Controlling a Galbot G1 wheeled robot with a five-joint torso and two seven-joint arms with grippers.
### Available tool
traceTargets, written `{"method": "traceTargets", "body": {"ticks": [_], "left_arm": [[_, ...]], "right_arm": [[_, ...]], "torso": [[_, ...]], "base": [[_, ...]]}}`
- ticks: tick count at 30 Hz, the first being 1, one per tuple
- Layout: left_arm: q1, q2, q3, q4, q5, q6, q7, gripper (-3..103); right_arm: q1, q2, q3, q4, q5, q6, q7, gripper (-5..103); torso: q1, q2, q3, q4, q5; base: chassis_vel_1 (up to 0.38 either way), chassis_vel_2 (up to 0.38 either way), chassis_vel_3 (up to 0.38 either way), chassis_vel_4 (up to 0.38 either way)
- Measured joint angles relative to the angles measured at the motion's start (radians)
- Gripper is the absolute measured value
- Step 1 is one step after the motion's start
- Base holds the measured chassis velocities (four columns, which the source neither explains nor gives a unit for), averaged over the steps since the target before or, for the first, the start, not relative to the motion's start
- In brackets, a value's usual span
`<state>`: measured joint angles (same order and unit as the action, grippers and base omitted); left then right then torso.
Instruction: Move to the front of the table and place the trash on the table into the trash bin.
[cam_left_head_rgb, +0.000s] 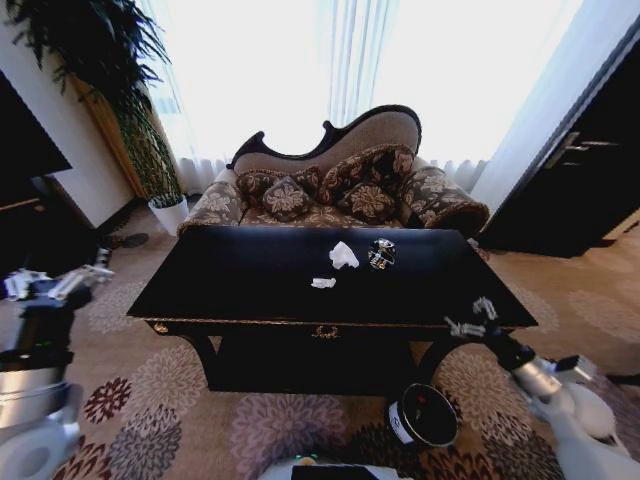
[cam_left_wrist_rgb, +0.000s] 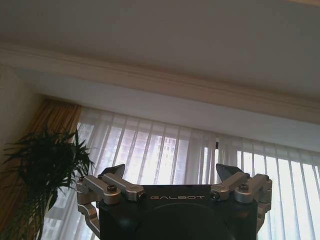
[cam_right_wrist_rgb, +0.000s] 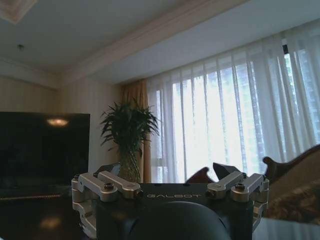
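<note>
- Robot faces the table (cam_left_head_rgb: 250, 290) front; bin (cam_left_head_rgb: 424, 414) on the floor near the right front leg, just below the right gripper (cam_left_head_rgb: 470, 318).
- Trash sits mid-surface, slightly right: tissue (cam_left_head_rgb: 343, 255), paper scrap (cam_left_head_rgb: 323, 283), dark shiny wrapper. No bottle spotted.
- Right gripper hovers at the near right edge, fingers (cam_right_wrist_rgb: 227, 172) spread, empty. Left gripper (cam_left_head_rgb: 55, 283) is off the left end, fingers (cam_left_wrist_rgb: 114, 172) released, empty.
- Judgement: use the right arm; closest to both trash and bin.
- Approach the tissue from above and pinch its peak.
- Risk: elbow clipping the near edge; glossy top may hide depth.
</note>
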<state>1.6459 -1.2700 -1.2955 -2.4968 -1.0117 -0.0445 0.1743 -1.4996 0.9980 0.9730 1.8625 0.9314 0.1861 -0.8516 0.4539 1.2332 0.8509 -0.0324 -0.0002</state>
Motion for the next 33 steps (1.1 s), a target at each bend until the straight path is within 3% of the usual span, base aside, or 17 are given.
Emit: {"method": "traceTargets", "body": {"ticks": [5, 8, 10, 13, 18, 26, 33], "left_arm": [[-0.003, -0.003, -0.001, -0.003, -0.012, 0.006, -0.006, 100], [-0.01, 0.007, 0.008, -0.003, -0.014, 0.007, -0.005, 100], [-0.013, 0.016, 0.009, 0.0, -0.016, 0.007, -0.004, 100], [-0.037, 0.082, 0.013, 0.042, -0.032, 0.004, 0.005, 100], [-0.042, 0.102, -0.001, 0.07, -0.038, -0.007, -0.012, 100], [-0.046, 0.098, -0.007, 0.076, -0.036, -0.008, -0.012, 100], [-0.056, 0.093, 0.005, 0.106, -0.001, -0.007, -0.01, 100]], "right_arm": [[0.009, -0.025, -0.066, 0.032, -0.069, 0.013, 0.064, 100], [0.009, -0.053, -0.119, 0.064, -0.103, 0.033, 0.18, 100], [0.008, -0.057, -0.125, 0.071, -0.104, 0.035, 0.205, 102], [0.007, -0.073, -0.135, 0.111, -0.129, 0.022, 0.333, 97], [0.032, -0.094, -0.177, 0.125, -0.151, -0.011, 0.417, 96], [0.107, -0.138, -0.303, 0.062, -0.201, -0.016, 0.521, 97], [0.187, -0.199, -0.418, 0.005, -0.183, -0.022, 0.549, 97]], "torso": [[0.0, 0.0, 0.0, 0.0001, -0.0001], [0.0, 0.0, 0.0, 0.0, -0.0001], [0.0, 0.0, 0.0, 0.0002, 0.0], [0.0, 0.0, 0.0, -0.0004, -0.0001], [0.0, 0.0, 0.0, 0.0001, -0.0002], [0.0, 0.0, 0.0, 0.0001, 0.0], [0.0, 0.0, 0.0, -0.0001, 0.0001]], "base": [[0.0, 0.0, 0.0, 0.0], [0.0, 0.0, 0.0, 0.0], [0.0, 0.0, 0.0, 0.0], [0.0, 0.0, 0.0, 0.0], [0.0, 0.0, 0.0, 0.0], [0.0, 0.0, 0.0, 0.0], [0.0, 0.0, 0.0, 0.0]]}}
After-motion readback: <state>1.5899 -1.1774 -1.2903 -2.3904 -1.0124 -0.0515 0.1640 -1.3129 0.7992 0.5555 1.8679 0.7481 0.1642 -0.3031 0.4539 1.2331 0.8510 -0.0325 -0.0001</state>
